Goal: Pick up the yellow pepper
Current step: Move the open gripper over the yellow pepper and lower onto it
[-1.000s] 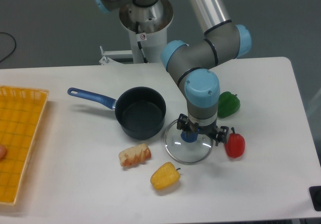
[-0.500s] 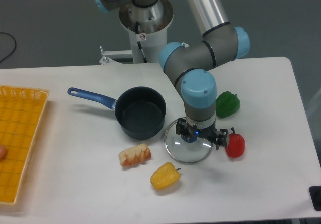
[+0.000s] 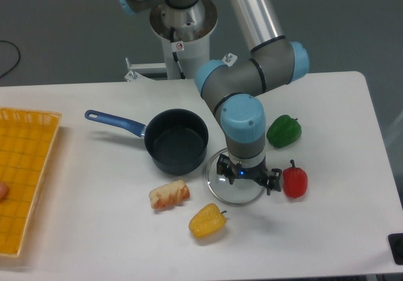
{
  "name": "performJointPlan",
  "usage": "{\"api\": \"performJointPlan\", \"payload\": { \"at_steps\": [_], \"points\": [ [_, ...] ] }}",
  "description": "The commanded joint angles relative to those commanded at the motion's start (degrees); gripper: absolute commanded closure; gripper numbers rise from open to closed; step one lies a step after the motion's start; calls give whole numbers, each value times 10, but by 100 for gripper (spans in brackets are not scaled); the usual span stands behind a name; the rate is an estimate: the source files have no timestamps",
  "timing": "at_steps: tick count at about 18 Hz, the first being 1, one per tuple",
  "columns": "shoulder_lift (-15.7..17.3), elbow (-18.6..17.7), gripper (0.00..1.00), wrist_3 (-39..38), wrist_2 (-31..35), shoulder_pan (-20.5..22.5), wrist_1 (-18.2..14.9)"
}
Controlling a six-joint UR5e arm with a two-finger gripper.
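The yellow pepper lies on the white table near the front, glossy yellow-orange with a short dark stem pointing right. My gripper hangs over the glass lid, up and to the right of the pepper and apart from it. Its dark fingers point down and nothing shows between them. The fingers stand wide apart.
A red pepper sits just right of the gripper, a green pepper behind it. A dark pot with a blue handle stands left of the lid. A bread-like chunk lies left of the yellow pepper. A yellow basket is at the far left.
The arm has shifted slightly toward the front, keeping the gripper over the glass lid. The yellow pepper and other objects have not moved.
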Motion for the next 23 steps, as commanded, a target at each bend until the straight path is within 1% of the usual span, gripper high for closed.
{"api": "performJointPlan", "payload": {
  "at_steps": [4,6,12,14,16,23],
  "points": [
    [-10,2,0,28,-3,-14,-1],
    [-15,1,0,49,-2,-29,-1],
    [-30,6,0,52,-2,-50,0],
    [-42,11,0,67,-2,-53,1],
    [-50,17,0,66,-3,-58,2],
    [-59,24,0,65,-4,-65,3]
  ]
}}
